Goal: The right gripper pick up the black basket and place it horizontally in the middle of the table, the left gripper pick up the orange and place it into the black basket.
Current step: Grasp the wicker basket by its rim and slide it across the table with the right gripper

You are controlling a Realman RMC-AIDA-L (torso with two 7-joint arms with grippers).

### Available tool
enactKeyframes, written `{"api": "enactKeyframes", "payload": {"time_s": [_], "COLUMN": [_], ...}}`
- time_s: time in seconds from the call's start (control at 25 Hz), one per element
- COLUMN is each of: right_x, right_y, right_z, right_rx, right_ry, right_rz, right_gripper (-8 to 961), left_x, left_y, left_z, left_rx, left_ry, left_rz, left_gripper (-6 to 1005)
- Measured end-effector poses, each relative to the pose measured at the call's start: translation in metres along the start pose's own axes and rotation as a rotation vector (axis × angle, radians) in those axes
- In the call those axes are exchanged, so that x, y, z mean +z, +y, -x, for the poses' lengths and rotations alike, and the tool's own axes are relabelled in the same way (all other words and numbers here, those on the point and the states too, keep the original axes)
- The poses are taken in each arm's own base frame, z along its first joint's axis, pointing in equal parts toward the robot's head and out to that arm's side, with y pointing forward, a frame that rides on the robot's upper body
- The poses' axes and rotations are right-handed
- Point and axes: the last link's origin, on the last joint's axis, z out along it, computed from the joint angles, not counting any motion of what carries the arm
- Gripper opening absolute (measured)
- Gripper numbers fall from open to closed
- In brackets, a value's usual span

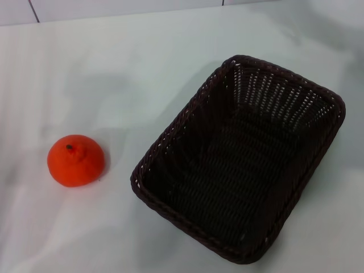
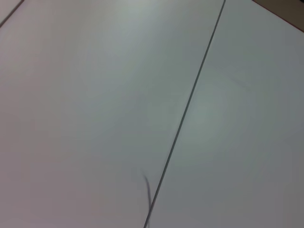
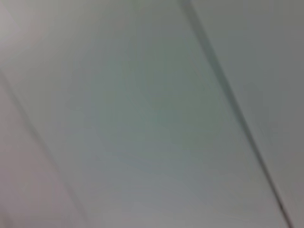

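The black basket [image 1: 239, 165] sits on the white table [image 1: 114, 74] at centre-right in the head view. It is a dark woven rectangle, empty, turned at a slant with one corner toward the front. The orange [image 1: 75, 160] rests on the table to its left, stem dot up, apart from the basket. Neither gripper shows in any view. The left wrist view shows pale panels with thin dark seams and a brown corner at top right. The right wrist view shows blurred pale panels with a dark seam [image 3: 228, 99].
The table's far edge meets a pale wall with a dark joint line [image 1: 34, 10] at the top of the head view. Bare tabletop lies around the orange and behind the basket.
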Motion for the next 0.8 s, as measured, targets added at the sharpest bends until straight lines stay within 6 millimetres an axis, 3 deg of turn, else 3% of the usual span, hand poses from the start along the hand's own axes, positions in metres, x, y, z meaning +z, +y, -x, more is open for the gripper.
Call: {"api": "enactKeyframes", "payload": {"time_s": [0.12,0.2,0.28,0.44,0.8], "right_x": [-0.006,-0.009,-0.012,-0.013,0.001], "right_y": [-0.009,-0.014,-0.020,-0.027,-0.036], "right_z": [-0.022,-0.035,-0.041,-0.044,-0.013], "right_rx": [-0.036,-0.046,-0.064,-0.137,-0.216], "right_ry": [-0.242,-0.405,-0.574,-0.754,-0.971], "right_rz": [-0.011,0.007,0.037,0.093,0.108], "right_gripper": [704,927,931,940,932], "left_x": [0.002,0.004,0.005,0.008,0.014], "left_y": [0.000,0.001,0.001,0.001,0.000], "left_z": [0.000,0.000,0.000,0.001,0.001], "left_rx": [0.001,0.002,0.004,0.009,0.013], "left_ry": [0.003,0.004,0.005,0.005,0.008], "left_rz": [0.006,0.009,0.012,0.017,0.025], "left_gripper": [883,883,883,884,884]}}
